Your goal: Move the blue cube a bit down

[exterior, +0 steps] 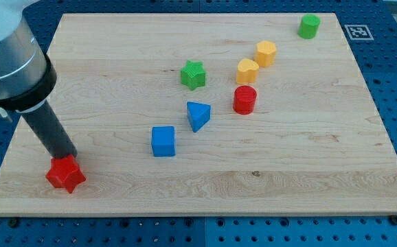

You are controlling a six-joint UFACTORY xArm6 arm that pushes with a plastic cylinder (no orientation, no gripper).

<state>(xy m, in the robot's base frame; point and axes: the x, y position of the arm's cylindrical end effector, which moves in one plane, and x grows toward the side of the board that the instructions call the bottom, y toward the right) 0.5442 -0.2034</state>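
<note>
The blue cube (163,141) lies on the wooden board (288,171), left of centre. My tip (65,157) is at the view's lower left, touching the upper side of a red star block (66,174). The tip is well to the left of the blue cube and slightly lower. The rod rises up and to the left from the tip to the arm's grey body at the view's top left.
A blue triangular block (198,115) lies just up and right of the cube. A green star (193,74), a red cylinder (244,99), a yellow heart-like block (247,71), a yellow hexagon (266,52) and a green cylinder (309,26) lie farther up and right.
</note>
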